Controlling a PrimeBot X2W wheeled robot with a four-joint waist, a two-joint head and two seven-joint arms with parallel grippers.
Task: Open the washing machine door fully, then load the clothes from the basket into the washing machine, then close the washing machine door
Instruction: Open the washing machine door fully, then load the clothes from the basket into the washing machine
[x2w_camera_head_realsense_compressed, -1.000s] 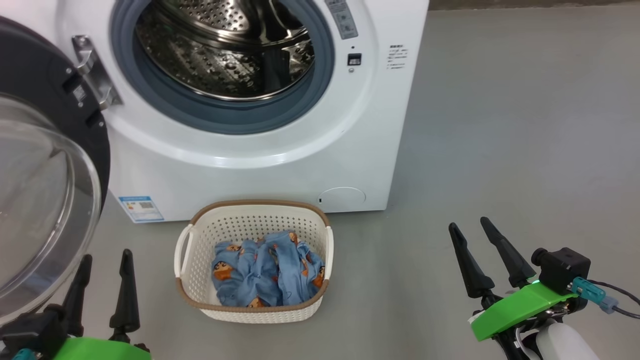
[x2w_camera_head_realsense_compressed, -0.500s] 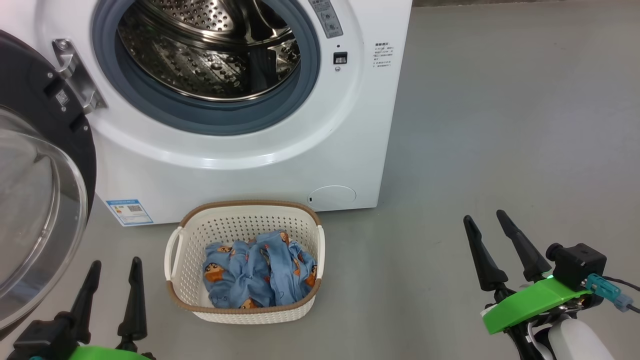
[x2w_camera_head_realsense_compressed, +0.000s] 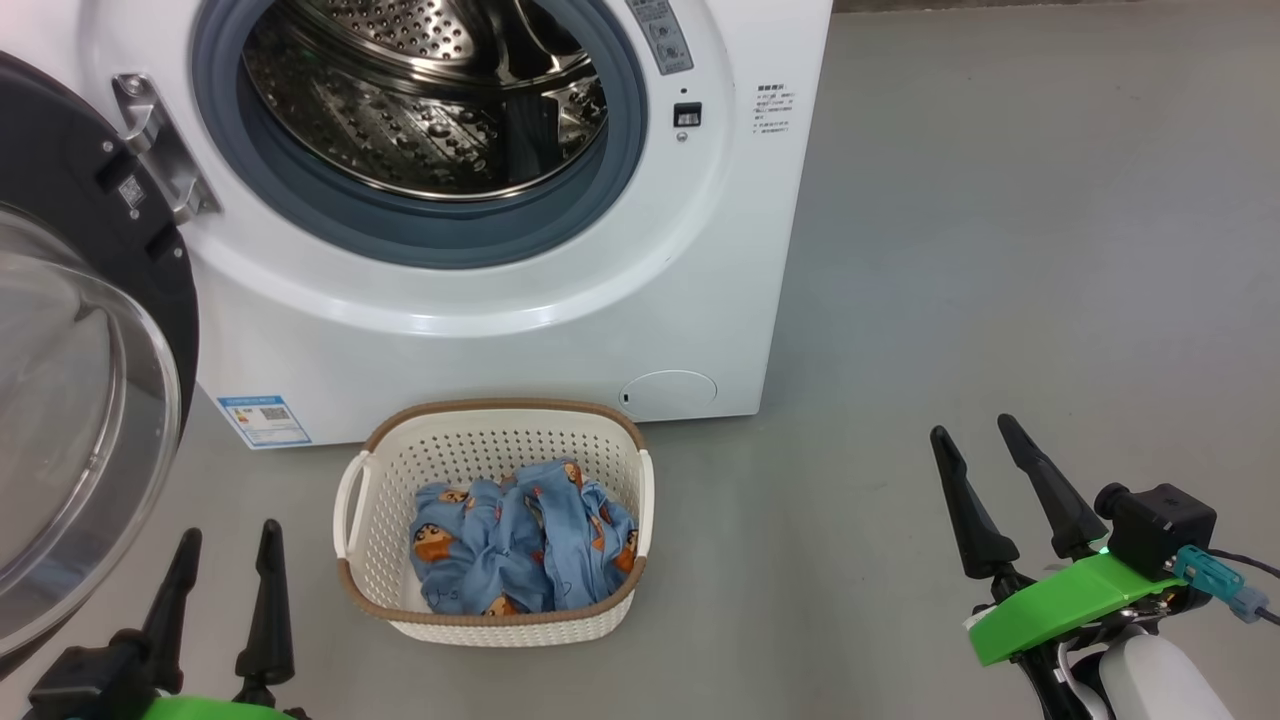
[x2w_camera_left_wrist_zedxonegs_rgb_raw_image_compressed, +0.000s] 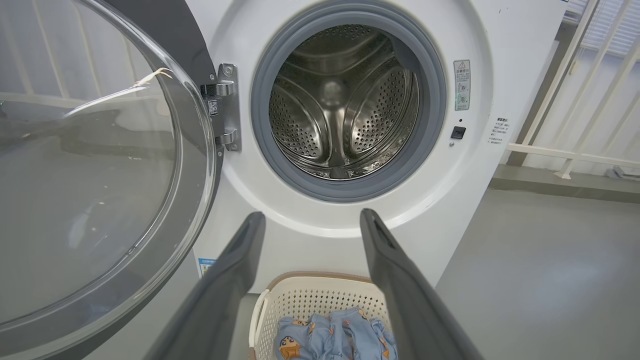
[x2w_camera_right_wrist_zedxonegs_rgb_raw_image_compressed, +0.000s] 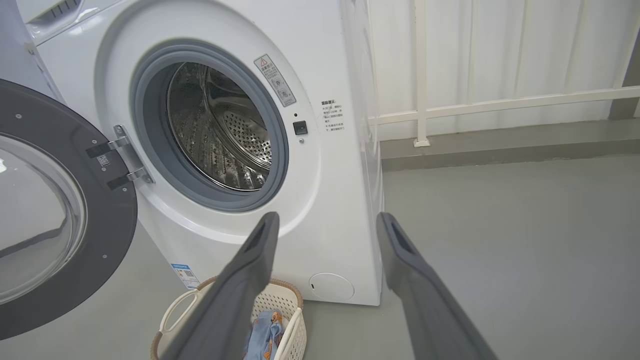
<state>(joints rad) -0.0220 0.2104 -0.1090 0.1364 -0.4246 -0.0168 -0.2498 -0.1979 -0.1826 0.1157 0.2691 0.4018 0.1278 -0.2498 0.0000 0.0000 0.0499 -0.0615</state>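
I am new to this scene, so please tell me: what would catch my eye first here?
The washer with its shiny drum stands ahead, its door swung open to the left. Before it, on the grey floor, sits the basket with blue clothes. The left gripper and right gripper are open and empty at the head view's bottom corners.

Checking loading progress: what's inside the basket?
Crumpled blue clothes lie in the basket, covering most of its bottom. Whatever lies under them cannot be seen.
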